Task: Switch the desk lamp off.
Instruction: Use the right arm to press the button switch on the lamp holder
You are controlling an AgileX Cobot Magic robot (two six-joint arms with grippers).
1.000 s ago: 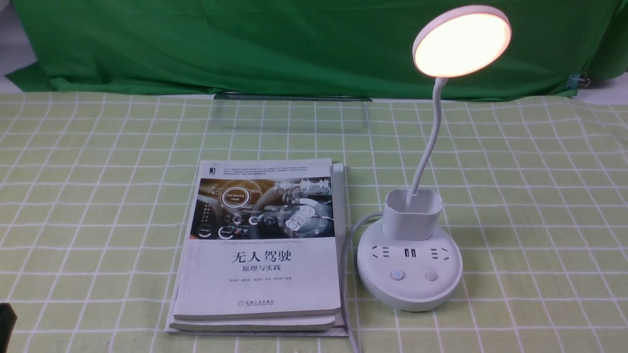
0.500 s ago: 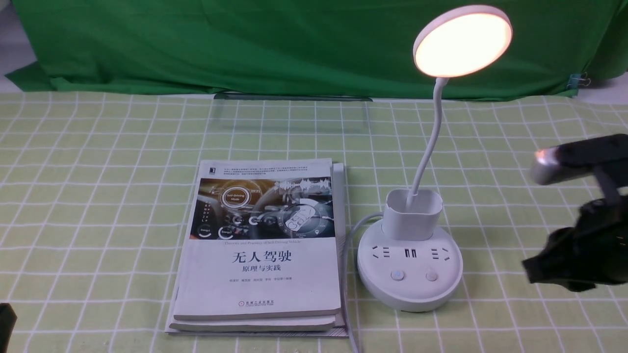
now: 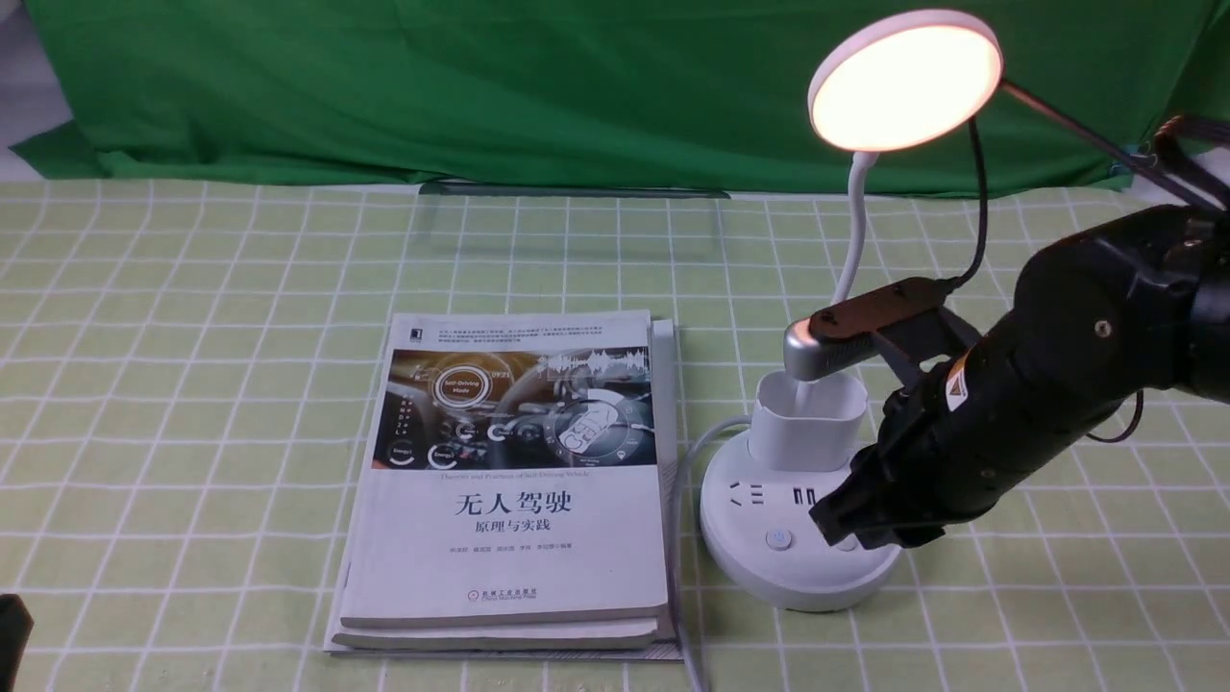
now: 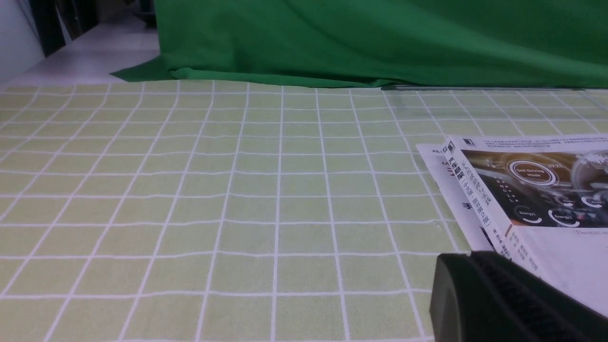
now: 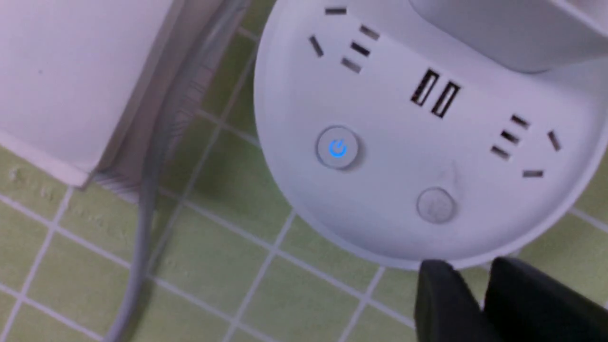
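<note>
On lamp base (image 5: 389, 190), only right wrist view bares both buttons (image 5: 337, 147); right end effector (image 5: 468, 263) spread, left (image 4: 469, 255) pressed together.

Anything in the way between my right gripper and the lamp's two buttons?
Nothing visible. In the right wrist view, the right gripper faces the plain button and blue-lit one across bare base; the cup-shaped holder stands beyond them.

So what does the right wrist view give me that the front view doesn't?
Only the right wrist view: the second, unlit button in full and the right fingers' tips against the scene below.
Only the front view: the glowing lamp head and the green curtain.
Both: the lit power button and the cable.
</note>
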